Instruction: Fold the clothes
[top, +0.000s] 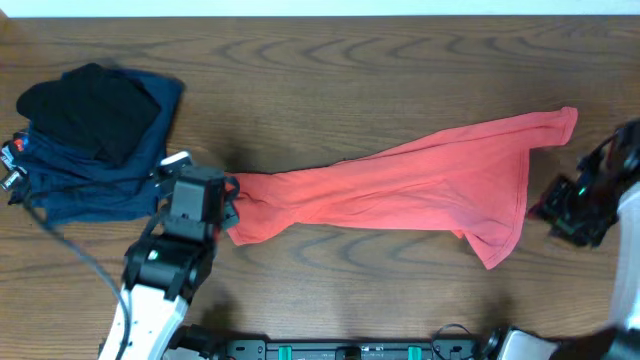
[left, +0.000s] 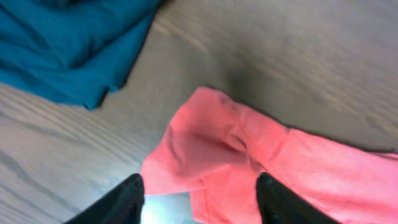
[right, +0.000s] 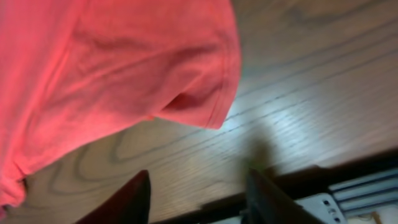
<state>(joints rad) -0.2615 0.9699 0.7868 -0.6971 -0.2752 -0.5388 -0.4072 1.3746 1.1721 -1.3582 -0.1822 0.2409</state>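
Observation:
The coral-red T-shirt (top: 400, 185) lies stretched in a long band across the middle of the wooden table, from lower left to upper right; no lettering or tag shows. My left gripper (top: 228, 210) is open at its left end, fingers spread on either side of the bunched cloth (left: 211, 149), the gripper (left: 200, 199) well above it. My right gripper (top: 545, 210) is open and empty, just right of the shirt's right edge. In the right wrist view the shirt's hem (right: 205, 93) hangs above bare wood, with the gripper (right: 199, 196) apart from it.
A pile of navy blue folded garments (top: 100, 170) with a black folded garment (top: 90, 110) on top lies at the left, just beyond my left gripper; its blue edge shows in the left wrist view (left: 68, 50). The table's front edge and a rail (top: 350, 350) lie below.

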